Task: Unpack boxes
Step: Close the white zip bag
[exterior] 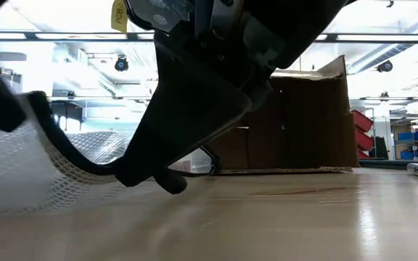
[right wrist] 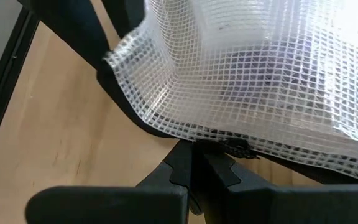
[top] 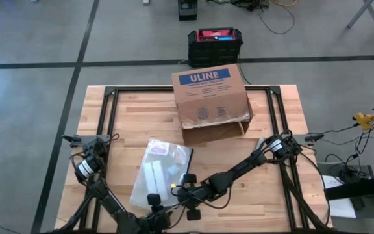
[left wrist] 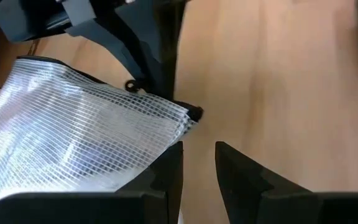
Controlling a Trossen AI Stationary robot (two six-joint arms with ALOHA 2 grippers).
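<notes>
Your worktop (top: 128,110) is a pale wooden butcher-block slab framed by black rails, and the brown cardboard box (top: 211,104) sits at its far edge, near the middle, tipped on its side so the blue ULINE label faces up and the open mouth faces toward the arms. In the low view you see the same box (exterior: 303,123) as a dark open cavity with one flap standing up. Closer to you on the worktop lies the clear mesh-reinforced plastic bag (top: 161,172), outside the box and right next to it, with white contents showing through. Your right arm reaches diagonally across from the right side, and the right gripper (right wrist: 194,163) has its fingers pressed together on the dark zippered edge of the bag (right wrist: 260,74), which curls up above them. Your left gripper (left wrist: 197,165) sits at the near edge of the worktop, its fingers standing slightly apart; the corner of the bag (left wrist: 86,137) lies just beside one finger, and it is not being pinched there.
</notes>
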